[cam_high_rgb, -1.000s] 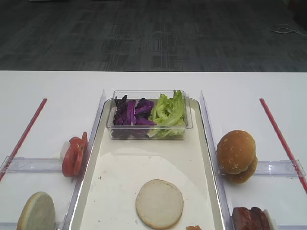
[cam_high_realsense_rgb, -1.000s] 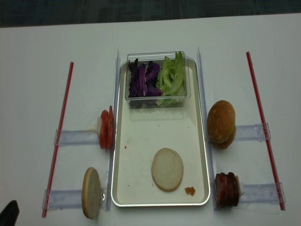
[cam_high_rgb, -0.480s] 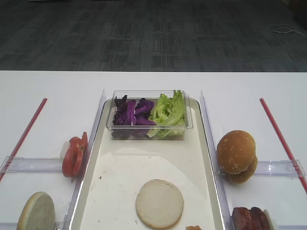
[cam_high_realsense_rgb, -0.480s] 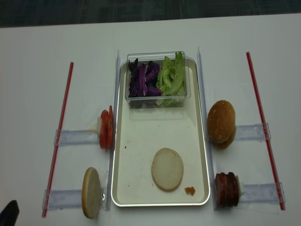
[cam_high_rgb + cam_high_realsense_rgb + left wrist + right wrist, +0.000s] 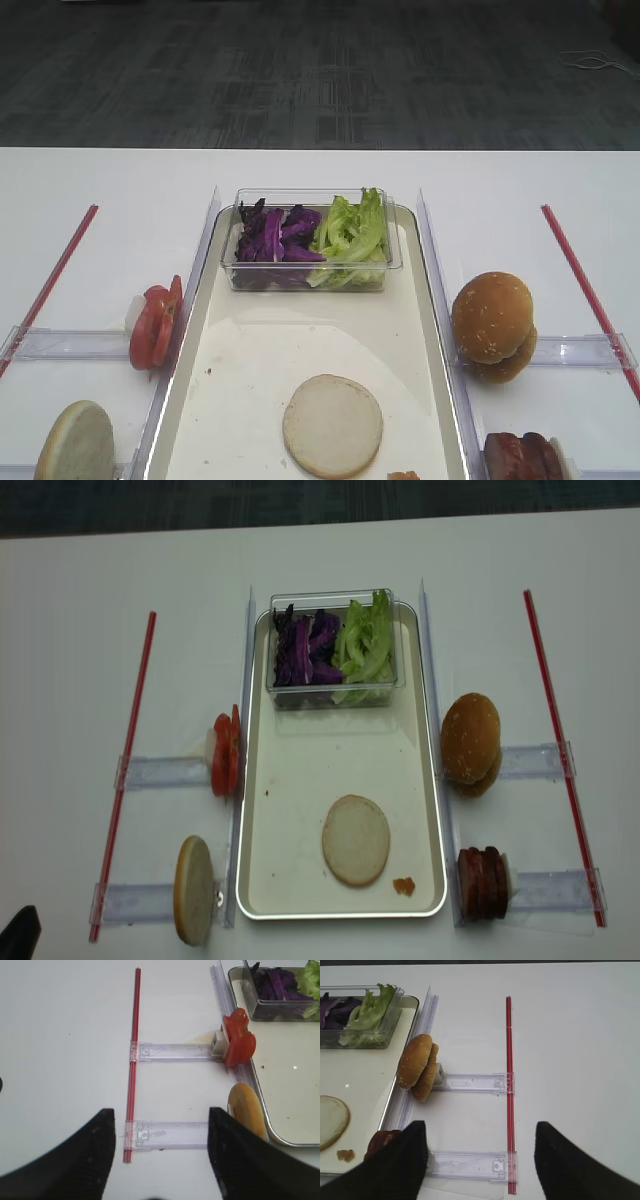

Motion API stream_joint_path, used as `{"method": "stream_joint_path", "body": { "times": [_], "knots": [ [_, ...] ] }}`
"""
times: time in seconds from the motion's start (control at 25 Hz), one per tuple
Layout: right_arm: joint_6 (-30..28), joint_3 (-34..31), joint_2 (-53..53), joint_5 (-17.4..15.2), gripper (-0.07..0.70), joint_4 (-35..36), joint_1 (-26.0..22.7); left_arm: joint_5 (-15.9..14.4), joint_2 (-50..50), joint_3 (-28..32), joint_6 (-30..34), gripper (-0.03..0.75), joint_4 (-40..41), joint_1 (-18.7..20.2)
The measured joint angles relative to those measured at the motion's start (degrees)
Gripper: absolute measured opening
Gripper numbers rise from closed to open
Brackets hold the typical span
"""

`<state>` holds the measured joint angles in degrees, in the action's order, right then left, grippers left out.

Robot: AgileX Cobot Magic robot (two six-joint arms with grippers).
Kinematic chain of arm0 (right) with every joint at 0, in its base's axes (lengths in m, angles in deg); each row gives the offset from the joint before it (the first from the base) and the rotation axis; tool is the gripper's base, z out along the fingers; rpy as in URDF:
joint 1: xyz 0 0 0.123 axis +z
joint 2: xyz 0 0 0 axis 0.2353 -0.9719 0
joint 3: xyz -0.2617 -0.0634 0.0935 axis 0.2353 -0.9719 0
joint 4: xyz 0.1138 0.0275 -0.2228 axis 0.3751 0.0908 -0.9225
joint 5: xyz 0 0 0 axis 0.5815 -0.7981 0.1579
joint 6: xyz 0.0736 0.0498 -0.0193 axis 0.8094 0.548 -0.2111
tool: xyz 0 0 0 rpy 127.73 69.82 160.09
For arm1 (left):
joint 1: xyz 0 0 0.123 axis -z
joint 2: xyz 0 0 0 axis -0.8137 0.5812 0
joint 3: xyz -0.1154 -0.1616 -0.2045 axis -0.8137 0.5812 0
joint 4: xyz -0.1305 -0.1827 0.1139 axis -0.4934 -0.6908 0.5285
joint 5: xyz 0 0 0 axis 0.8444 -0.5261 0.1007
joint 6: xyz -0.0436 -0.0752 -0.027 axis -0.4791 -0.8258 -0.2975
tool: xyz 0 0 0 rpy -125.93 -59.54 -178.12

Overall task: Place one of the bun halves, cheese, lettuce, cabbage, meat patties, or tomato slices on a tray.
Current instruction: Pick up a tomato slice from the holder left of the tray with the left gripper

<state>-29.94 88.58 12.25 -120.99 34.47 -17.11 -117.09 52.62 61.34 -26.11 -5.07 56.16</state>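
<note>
A flat cream bun half [image 5: 355, 840] lies on the off-white tray [image 5: 300, 780] near its front. Tomato slices [image 5: 237, 1042] stand on edge left of the tray, and another bun half [image 5: 246, 1112] stands on edge nearer the front. Sesame buns [image 5: 418, 1066] and dark meat patties [image 5: 382, 1141] sit right of the tray. Cabbage [image 5: 305, 650] and lettuce [image 5: 365, 645] fill a clear box at the tray's far end. My left gripper [image 5: 161, 1125] hangs open over a clear rail, holding nothing. The right gripper [image 5: 480, 1132] is open and holds nothing, above the rail beside the patties.
Red strips [image 5: 135, 740] [image 5: 555, 740] run along both outer sides, crossed by clear plastic rails [image 5: 172, 1052] [image 5: 472, 1082]. Clear dividers flank the tray. A small orange crumb [image 5: 404, 885] lies on the tray's front right. A black tip [image 5: 20, 928] shows at the front left corner.
</note>
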Motion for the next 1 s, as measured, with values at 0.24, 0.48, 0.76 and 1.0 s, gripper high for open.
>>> {"method": "stream_joint_path", "body": {
  "times": [0.24,0.48,0.76,1.0],
  "knots": [
    [0.0,0.0,0.0,0.0,0.468,0.0,0.0,0.0,0.0,0.0,0.0,0.420,0.0,0.0],
    [0.0,0.0,0.0,0.0,0.468,0.0,0.0,0.0,0.0,0.0,0.0,0.420,0.0,0.0],
    [0.0,0.0,0.0,0.0,0.468,0.0,0.0,0.0,0.0,0.0,0.0,0.420,0.0,0.0],
    [0.0,0.0,0.0,0.0,0.468,0.0,0.0,0.0,0.0,0.0,0.0,0.420,0.0,0.0]
  ]
}}
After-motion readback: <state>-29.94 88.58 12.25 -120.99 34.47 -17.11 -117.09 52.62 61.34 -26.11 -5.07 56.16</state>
